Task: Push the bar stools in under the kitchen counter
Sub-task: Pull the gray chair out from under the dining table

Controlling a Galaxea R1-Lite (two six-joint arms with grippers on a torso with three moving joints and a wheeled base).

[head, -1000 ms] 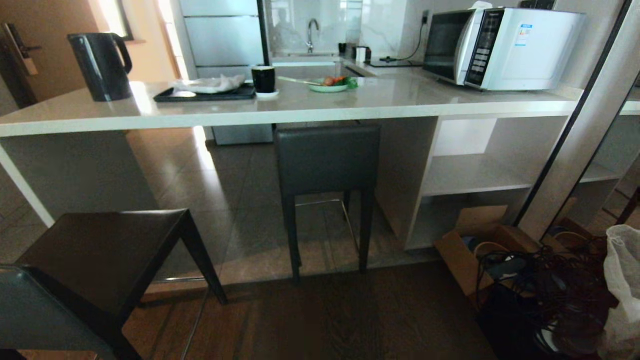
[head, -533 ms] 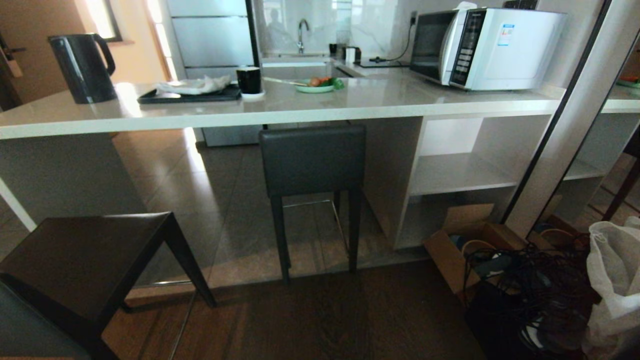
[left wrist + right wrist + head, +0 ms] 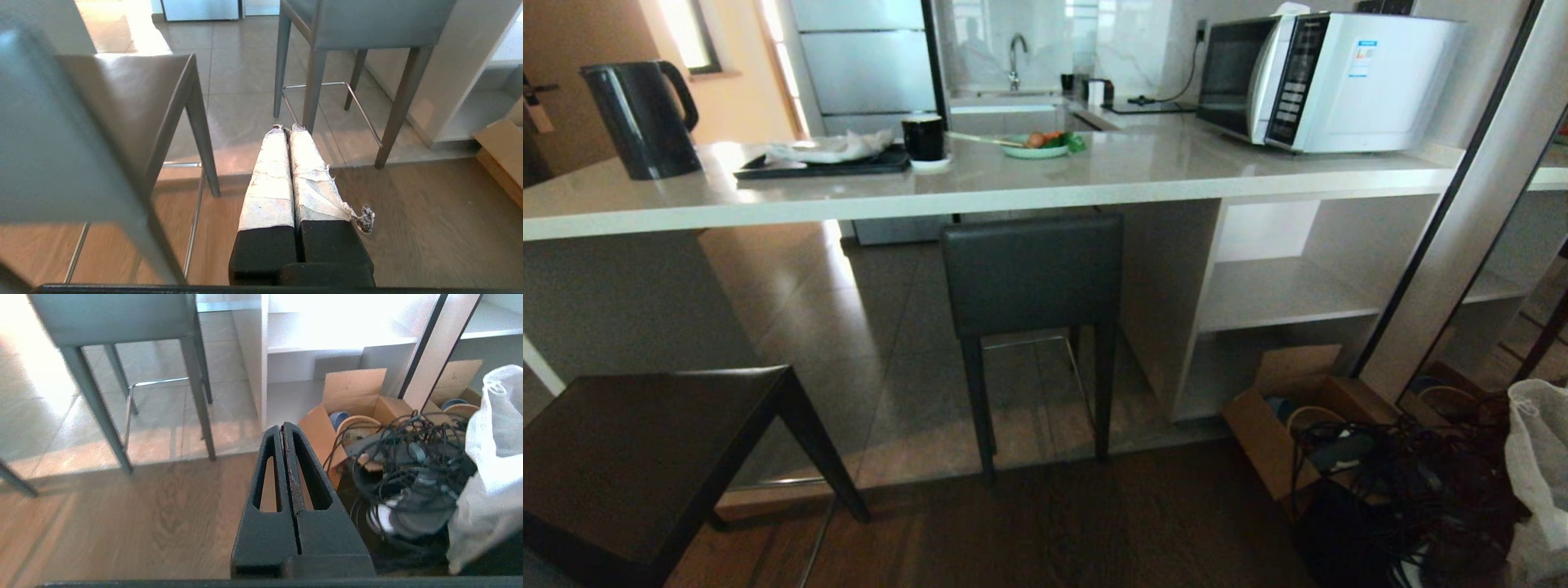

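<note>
- You are at the approach step: the near bar stool [image 3: 645, 457] stands out on the wood floor [image 3: 1094, 531], well short of the worktop [image 3: 1013, 184]; the far bar stool [image 3: 1031, 278] sits only partly under its edge.
- Your left pincer [image 3: 288, 130] and right pincer [image 3: 282, 428] are both pressed together, empty, touching nothing.
- Next, you likely need to drive up to the far stool's backrest and push it straight forward.
- Mind the cable tangle [image 3: 1405, 474] and cardboard box [image 3: 1282, 425] on your right.
</note>
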